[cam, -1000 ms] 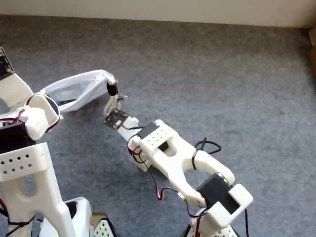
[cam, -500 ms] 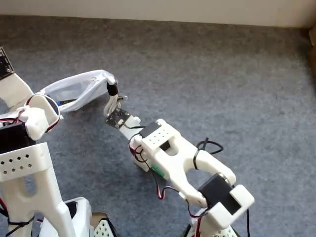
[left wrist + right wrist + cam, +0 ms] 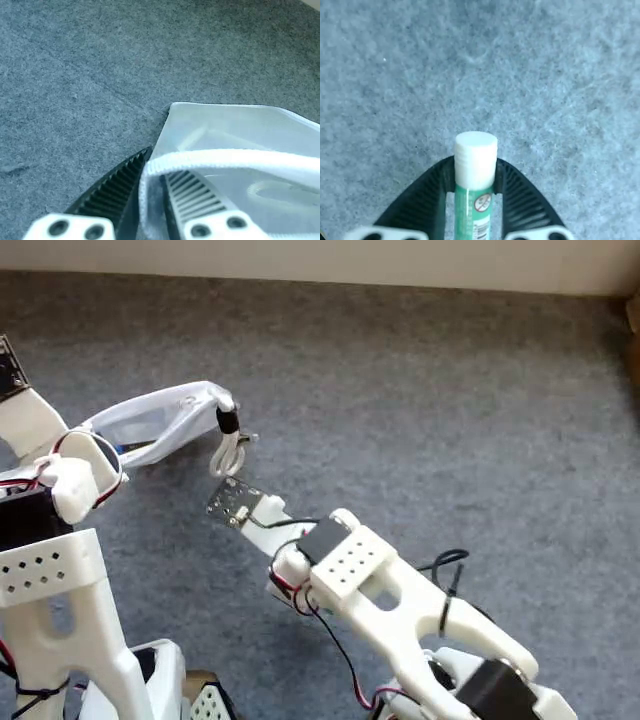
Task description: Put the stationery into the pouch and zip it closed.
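Near the pouch (image 3: 160,425), the right claw (image 3: 475,164), pinching a glue stick (image 3: 474,190), has withdrawn.

The pouch (image 3: 160,420) lies on the mat (image 3: 450,390) in the upper left of the high view. Its left edge sits between the jaws of the left gripper (image 3: 156,165), and its loop (image 3: 228,453) is at its right end. The right arm (image 3: 400,600) comes in from the lower right, with its wrist just below the loop (close by it). The glue stick (image 3: 475,150) sits between the jaws of the right gripper (image 3: 475,164), over the mat.
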You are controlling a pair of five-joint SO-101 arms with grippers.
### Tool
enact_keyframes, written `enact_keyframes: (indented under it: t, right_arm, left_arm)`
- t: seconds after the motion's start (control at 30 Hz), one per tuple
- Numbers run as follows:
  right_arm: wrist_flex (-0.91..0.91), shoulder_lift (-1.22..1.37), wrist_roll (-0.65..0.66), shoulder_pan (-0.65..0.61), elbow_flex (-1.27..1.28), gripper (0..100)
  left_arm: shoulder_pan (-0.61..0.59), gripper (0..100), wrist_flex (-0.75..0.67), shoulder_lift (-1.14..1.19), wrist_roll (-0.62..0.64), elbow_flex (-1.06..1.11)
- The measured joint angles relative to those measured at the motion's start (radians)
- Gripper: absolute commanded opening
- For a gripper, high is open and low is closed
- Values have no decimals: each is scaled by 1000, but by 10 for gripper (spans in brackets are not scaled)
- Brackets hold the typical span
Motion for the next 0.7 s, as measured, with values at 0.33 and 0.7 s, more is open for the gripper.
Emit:
enact_keyframes:
  t: [0.33, 0.7]
  right_arm:
    - [0, -213, -95, -12, 31, 4]
    - [-68, -313, -222, -12, 31, 4]
  left_arm:
    - [87, 8, -2, -3, -8, 2]
    - [132, 8, -2, -9, -32, 11]
